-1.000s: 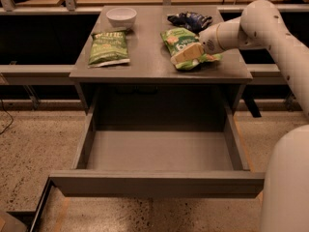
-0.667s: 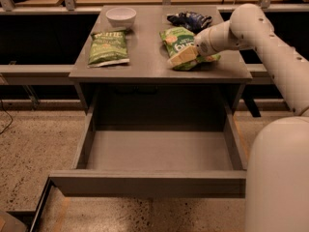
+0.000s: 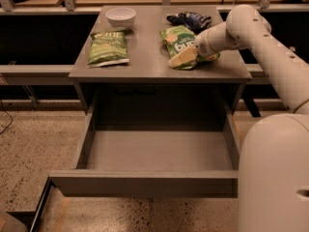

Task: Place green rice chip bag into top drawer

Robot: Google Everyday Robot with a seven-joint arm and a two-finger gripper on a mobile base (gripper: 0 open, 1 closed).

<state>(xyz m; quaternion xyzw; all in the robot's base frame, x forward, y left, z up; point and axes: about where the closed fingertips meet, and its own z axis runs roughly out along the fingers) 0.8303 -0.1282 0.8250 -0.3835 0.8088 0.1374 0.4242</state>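
The green rice chip bag (image 3: 175, 38), bright green with white lettering, lies flat on the right half of the grey table top (image 3: 145, 66). My gripper (image 3: 183, 57) comes in from the right on the white arm and sits at the bag's near right corner, touching it. The top drawer (image 3: 145, 183) is pulled open below the table. Its grey inside holds nothing that I can see.
A duller olive-green bag (image 3: 108, 48) lies on the left of the table. A white bowl (image 3: 120, 16) stands at the back left. A dark blue shiny bag (image 3: 189, 19) lies at the back right. My white base (image 3: 273, 178) fills the lower right, beside the drawer.
My gripper has shifted slightly left and toward the near edge along the green bag. The bag and the drawer have stayed where they were.
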